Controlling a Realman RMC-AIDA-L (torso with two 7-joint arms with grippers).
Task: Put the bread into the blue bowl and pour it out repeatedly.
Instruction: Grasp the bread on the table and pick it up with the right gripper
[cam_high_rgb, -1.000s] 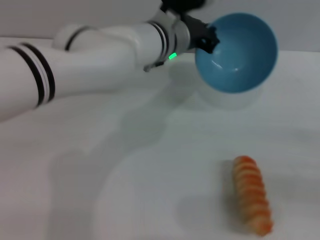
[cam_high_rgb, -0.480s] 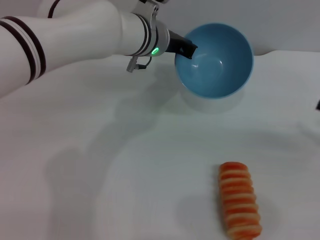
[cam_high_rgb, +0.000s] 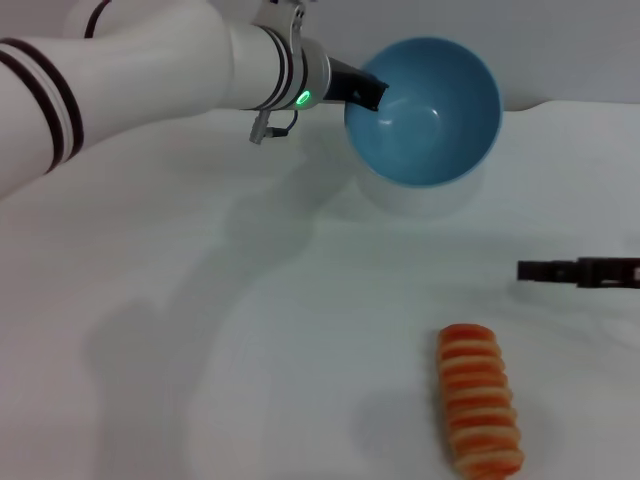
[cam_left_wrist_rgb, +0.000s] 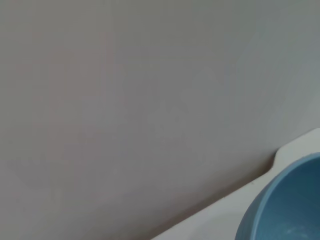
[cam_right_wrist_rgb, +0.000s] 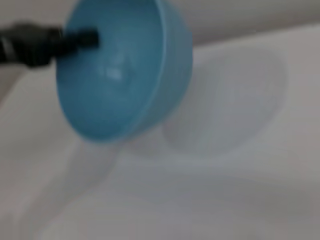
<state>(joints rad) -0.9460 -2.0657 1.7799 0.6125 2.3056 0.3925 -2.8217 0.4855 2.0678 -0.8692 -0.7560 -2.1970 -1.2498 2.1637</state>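
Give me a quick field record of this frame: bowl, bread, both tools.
bowl: blue bowl held off the white table, tilted with its opening toward the camera, empty
bread: bread lying on the table, striped top up, outside the bowl
left tool: left tool clamped on the bowl's rim
right tool: right tool entering from the right, beyond the bread, touching nothing; open or shut unclear

The blue bowl (cam_high_rgb: 430, 115) looks smooth, glossy plastic. The bread (cam_high_rgb: 480, 413) is ridged and matt. The table (cam_high_rgb: 250, 330) is smooth, matt white.
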